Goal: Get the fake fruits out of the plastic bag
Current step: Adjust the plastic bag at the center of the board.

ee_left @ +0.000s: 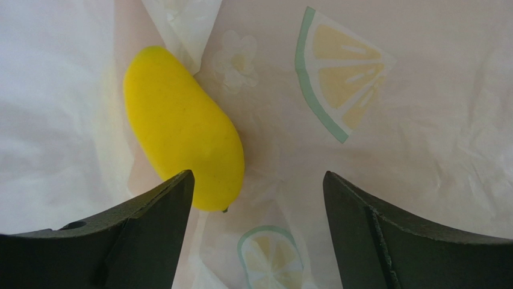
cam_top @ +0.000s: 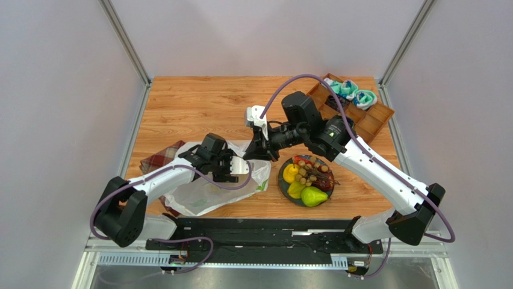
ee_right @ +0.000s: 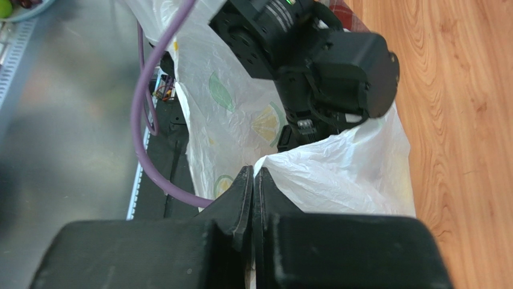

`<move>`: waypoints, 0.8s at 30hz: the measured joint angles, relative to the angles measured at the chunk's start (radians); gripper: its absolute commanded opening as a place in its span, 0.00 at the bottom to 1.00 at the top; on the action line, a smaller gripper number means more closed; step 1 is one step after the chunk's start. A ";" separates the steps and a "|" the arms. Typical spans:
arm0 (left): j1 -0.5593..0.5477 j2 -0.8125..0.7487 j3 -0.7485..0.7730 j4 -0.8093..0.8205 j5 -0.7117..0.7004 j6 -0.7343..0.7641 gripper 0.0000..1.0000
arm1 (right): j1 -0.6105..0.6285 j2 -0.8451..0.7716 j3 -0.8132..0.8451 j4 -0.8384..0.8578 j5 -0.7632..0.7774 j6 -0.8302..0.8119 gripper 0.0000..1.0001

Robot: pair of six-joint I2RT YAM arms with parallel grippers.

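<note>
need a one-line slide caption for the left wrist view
Open left tool inside the plastic bag, yellow mango lying just ahead of one finger, not yet grasped.

Wooden table [cam_top: 198,108], plastic bag [cam_top: 202,198], plaid cloth [cam_top: 158,159], fruit plate [cam_top: 281,185], compartment tray [cam_top: 370,123]

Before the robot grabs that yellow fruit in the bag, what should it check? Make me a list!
1. The left hand is open: ok, its fingers are wide apart.
2. The yellow mango is centred between the fingers: not ok, it lies off to one side, beside one finger.
3. The right hand grips the plastic bag: ok, it is shut on the bag's edge.
4. The bag film is clear of the mango: cannot tell, a fold lies near its far end.
5. There is room on the plate: cannot tell, fruit already covers it.
</note>
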State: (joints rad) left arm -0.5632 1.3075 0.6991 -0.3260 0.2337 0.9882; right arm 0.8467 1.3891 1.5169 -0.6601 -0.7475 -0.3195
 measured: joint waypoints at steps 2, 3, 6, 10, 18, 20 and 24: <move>0.000 0.034 0.000 0.035 -0.002 0.025 0.88 | 0.011 -0.004 0.000 0.000 0.006 -0.032 0.00; 0.000 0.048 0.000 0.056 -0.002 0.036 0.88 | 0.016 -0.005 0.000 0.000 0.007 -0.044 0.00; 0.000 0.084 0.000 0.121 -0.003 0.055 0.88 | 0.022 -0.005 0.001 -0.002 0.013 -0.074 0.00; 0.000 0.135 0.007 0.199 -0.005 0.051 0.88 | 0.026 -0.005 0.012 -0.014 0.023 -0.092 0.00; 0.000 0.286 0.123 0.240 -0.006 0.041 0.86 | 0.043 -0.005 0.016 -0.018 0.029 -0.099 0.00; 0.000 0.320 0.143 0.240 -0.005 0.043 0.86 | 0.043 -0.005 0.016 -0.019 0.029 -0.101 0.00; 0.001 0.347 0.166 0.246 0.027 0.053 0.85 | 0.045 -0.005 0.016 -0.025 0.029 -0.101 0.00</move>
State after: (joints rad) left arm -0.5625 1.6543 0.8654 -0.0803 0.2611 1.0409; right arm 0.8913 1.3846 1.5330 -0.6849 -0.7189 -0.4206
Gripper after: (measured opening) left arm 0.857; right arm 0.010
